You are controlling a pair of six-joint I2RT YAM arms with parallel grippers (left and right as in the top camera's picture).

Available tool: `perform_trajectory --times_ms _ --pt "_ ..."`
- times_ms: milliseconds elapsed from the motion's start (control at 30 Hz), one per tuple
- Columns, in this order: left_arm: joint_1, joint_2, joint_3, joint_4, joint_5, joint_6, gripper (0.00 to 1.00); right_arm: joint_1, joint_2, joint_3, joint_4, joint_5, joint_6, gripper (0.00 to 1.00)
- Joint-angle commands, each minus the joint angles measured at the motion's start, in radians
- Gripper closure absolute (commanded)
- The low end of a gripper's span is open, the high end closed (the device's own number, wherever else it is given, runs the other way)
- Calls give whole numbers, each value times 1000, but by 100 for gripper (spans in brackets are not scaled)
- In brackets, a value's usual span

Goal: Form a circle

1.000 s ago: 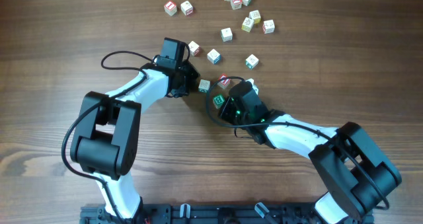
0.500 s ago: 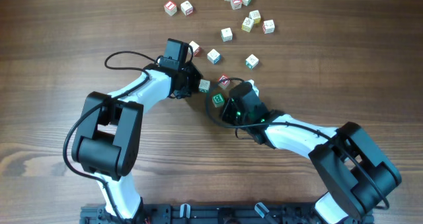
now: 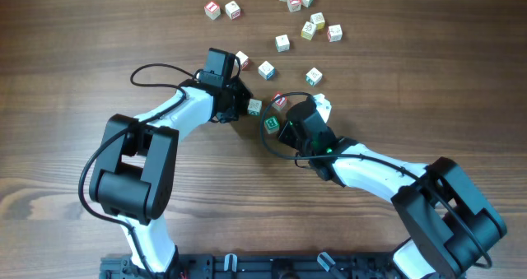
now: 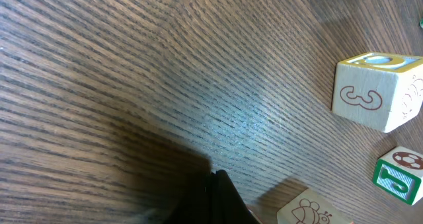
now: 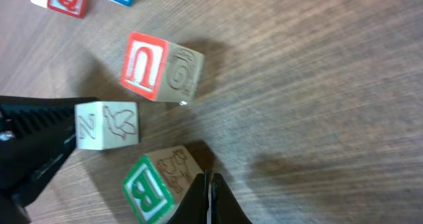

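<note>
Wood-grain table (image 3: 66, 81) fills our overhead view, and we see no circle on it. The cubes (image 3: 282, 42) lie loose, most of them scattered toward the far side, with one pair off on its own at the far left.

Three cubes sit at mid-table between the two arms: the B cube (image 3: 272, 123) with its green face, the U cube (image 3: 279, 99) with its red face, and the bird cube (image 3: 255, 107). From the right wrist we get them close up, B cube (image 5: 155, 187) nearest, bird cube (image 5: 106, 125) to the left, U cube (image 5: 158, 69) beyond. They are near one another, with narrow gaps of bare wood between them.

Now the right gripper (image 5: 207, 184): its jaws are pressed together and hold nothing, and the tips sit just beside the B cube's right edge. We cannot tell whether they touch it.

The left gripper (image 3: 240, 98) sits low by the bird cube, on the opposite side of the cluster. Its own camera shows a dark fingertip (image 4: 221, 191) over the wood, closed up with nothing in it.
</note>
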Motion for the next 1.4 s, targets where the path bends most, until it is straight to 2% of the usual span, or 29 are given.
perform_trajectory --times_ms 0,233,1033,1367 --pt "-8 55 -40 -31 -21 13 96 2 10 -5 8 21 -32 95" --pt "-8 55 -40 -31 -21 13 96 2 81 -5 69 -40 -29 96" --pt "-8 55 -40 -29 -22 13 96 3 82 -5 72 -142 -29 95" --pt "-11 55 -40 -8 -29 13 96 -29 55 -4 57 -107 -32 95"
